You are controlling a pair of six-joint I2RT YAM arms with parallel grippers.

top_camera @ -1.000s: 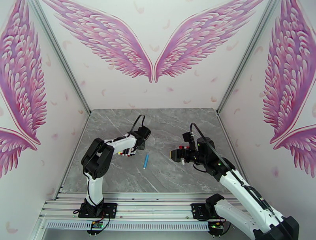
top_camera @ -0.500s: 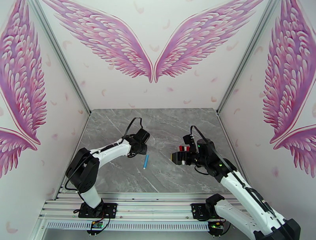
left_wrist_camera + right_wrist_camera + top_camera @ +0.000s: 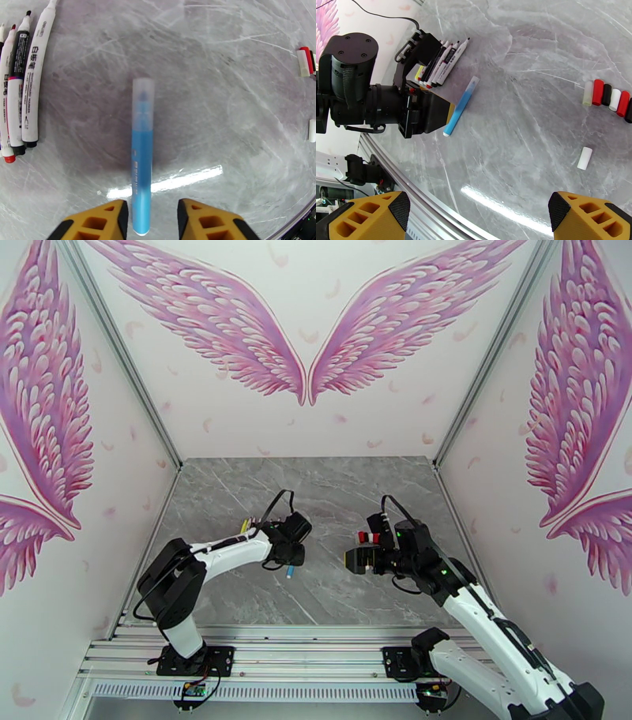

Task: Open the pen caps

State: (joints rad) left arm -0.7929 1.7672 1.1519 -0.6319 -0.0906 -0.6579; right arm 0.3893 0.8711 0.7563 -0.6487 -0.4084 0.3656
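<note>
A blue pen [image 3: 142, 165] lies flat on the grey table, its clear cap [image 3: 142, 102] still on at the far end. My left gripper [image 3: 152, 216] hovers open over the pen's near end, with an orange fingertip [image 3: 96, 221] on each side and a slim gap to the barrel. In the right wrist view the left gripper [image 3: 438, 112] sits at the blue pen's [image 3: 460, 106] lower end. Several loose pen caps [image 3: 608, 96], red, black and white, stand in a row, and a lone white cap [image 3: 584, 158] lies nearer. My right gripper [image 3: 480, 221] is wide open and holds nothing.
Several uncapped white-barrelled pens [image 3: 23, 87] lie side by side left of the blue pen, also seen as a bundle of pens [image 3: 444, 63] behind the left arm. From above, the left gripper [image 3: 289, 560] and right gripper [image 3: 354, 560] face each other mid-table, with caps [image 3: 366, 537] beside the right wrist.
The left arm has swung right and toward the front, from the row of uncapped pens to above the blue pen, its jaws opening slightly. The right arm has barely shifted.
</note>
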